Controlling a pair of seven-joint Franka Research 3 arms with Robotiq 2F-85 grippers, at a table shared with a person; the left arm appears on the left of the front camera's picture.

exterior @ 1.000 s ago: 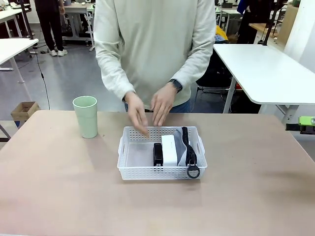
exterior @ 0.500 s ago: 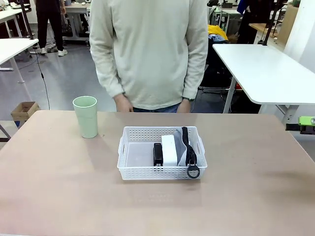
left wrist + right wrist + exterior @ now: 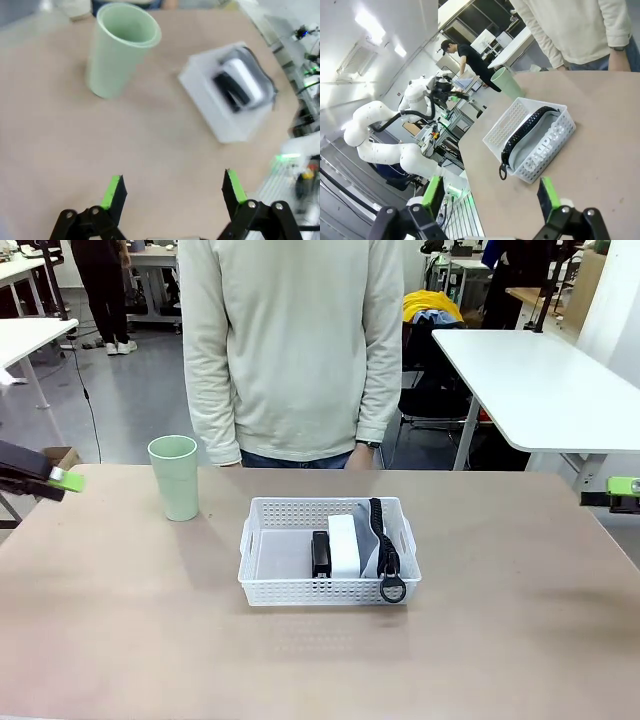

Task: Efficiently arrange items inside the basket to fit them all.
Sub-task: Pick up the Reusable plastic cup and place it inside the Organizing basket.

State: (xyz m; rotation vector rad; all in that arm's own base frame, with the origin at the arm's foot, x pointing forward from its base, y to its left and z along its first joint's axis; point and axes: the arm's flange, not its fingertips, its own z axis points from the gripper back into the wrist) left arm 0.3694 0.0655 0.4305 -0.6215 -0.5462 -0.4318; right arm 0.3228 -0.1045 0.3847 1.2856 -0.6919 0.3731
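The white lattice basket sits mid-table. Inside it, on the right half, lie a black stapler, a small white box and the grey pouch standing on edge, its ring over the front rim. The pale green tumbler stands upright on the table, left of the basket. My left gripper is at the left edge, open, with the tumbler and basket ahead of it. My right gripper hangs open at the right edge, facing the pouch.
A person stands at the far side of the table, arms down, hands off it. The basket's left half holds nothing. Bare tabletop lies in front of the basket. Another white table stands behind on the right.
The person has drawn both hands back from the basket and stands upright. My left gripper has come into the front view at the left edge. The items have not moved.
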